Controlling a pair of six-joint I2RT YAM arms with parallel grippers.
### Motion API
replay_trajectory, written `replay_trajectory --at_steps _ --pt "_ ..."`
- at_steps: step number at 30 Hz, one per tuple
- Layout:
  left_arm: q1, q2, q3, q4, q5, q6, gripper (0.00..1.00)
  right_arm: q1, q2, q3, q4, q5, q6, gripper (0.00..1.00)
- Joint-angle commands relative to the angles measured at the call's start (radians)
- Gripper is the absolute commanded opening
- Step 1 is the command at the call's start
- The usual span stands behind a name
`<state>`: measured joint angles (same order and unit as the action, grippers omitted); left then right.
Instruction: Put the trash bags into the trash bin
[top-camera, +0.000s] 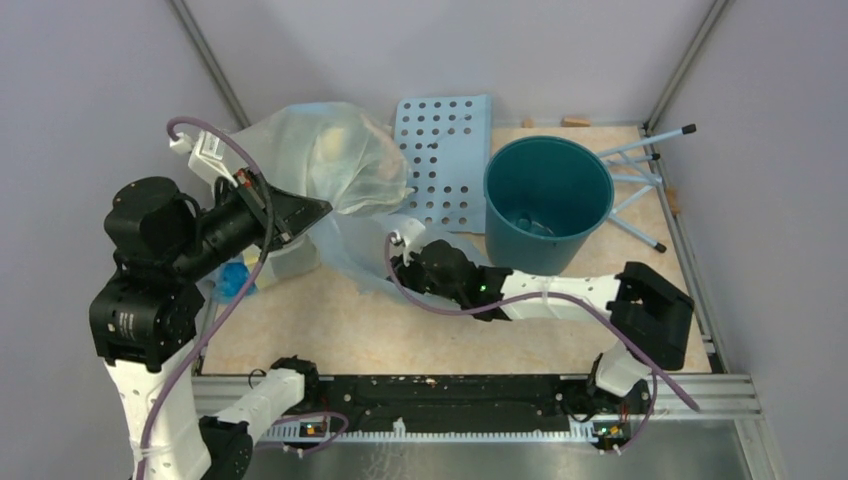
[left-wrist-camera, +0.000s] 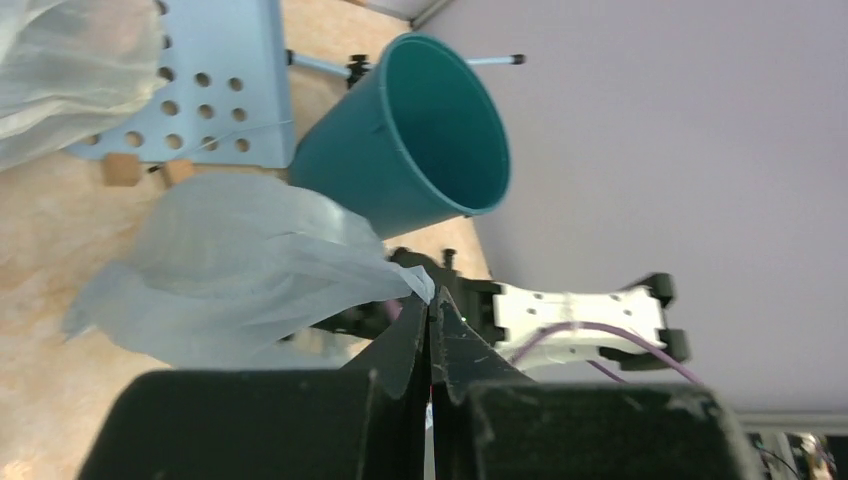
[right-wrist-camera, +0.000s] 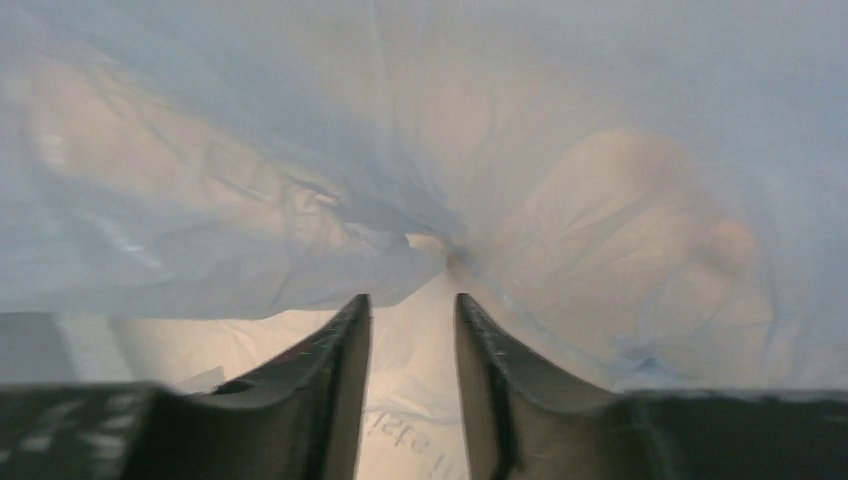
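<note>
Looks like the gather-and-spread step, not the drop yet. Next up, probably: get a second pinch on the trash bag (left-wrist-camera: 240, 270) with the right gripper (right-wrist-camera: 408, 305), then haul the lot across and over the rim of the trash bin (left-wrist-camera: 350, 170). Needs a clean bite on the film and enough lift to clear that rim, judging by the sag.

Reaching in high from the left side with the left arm, wrist turned toward the bin. Stretched out low over the table (top-camera: 330, 330) with the right arm, nose pointed into the bag.

Standing upright well ahead of the left gripper (left-wrist-camera: 428, 310): the bin, with the bag wholly outside it. Hanging right off those tips and billowing away in front: the pale blue bag, lower part down on the table. Clenched hard on one corner of it, jaws fully together. Further out past the bag: a perforated panel (left-wrist-camera: 215, 90) and a bigger yellowish bag (top-camera: 330, 160).

Over at the right gripper: jaws parted, nothing between them, crinkled film just past the tips. Close, but can't tell if touching.
</note>
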<state>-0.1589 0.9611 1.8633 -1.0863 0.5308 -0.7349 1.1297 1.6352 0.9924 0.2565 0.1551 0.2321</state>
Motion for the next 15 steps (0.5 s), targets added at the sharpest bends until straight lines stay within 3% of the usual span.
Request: replay_trajectory --at_steps 1,6,15 --pt "-0.004 0.022 -0.033 -0.052 -0.087 0.073 0.0 0.025 -0.163 0.018 -0.075 -0.009 -0.102 0.42" --pt "-0.004 0.018 -0.057 -0.07 -0.15 0.107 0.0 0.027 -0.262 0.137 -0.283 0.001 -0.114 0.64" --pt "-0.002 -0.003 -0.147 -0.025 -0.208 0.126 0.0 0.028 -0.37 0.394 -0.689 -0.008 -0.038 0.75"
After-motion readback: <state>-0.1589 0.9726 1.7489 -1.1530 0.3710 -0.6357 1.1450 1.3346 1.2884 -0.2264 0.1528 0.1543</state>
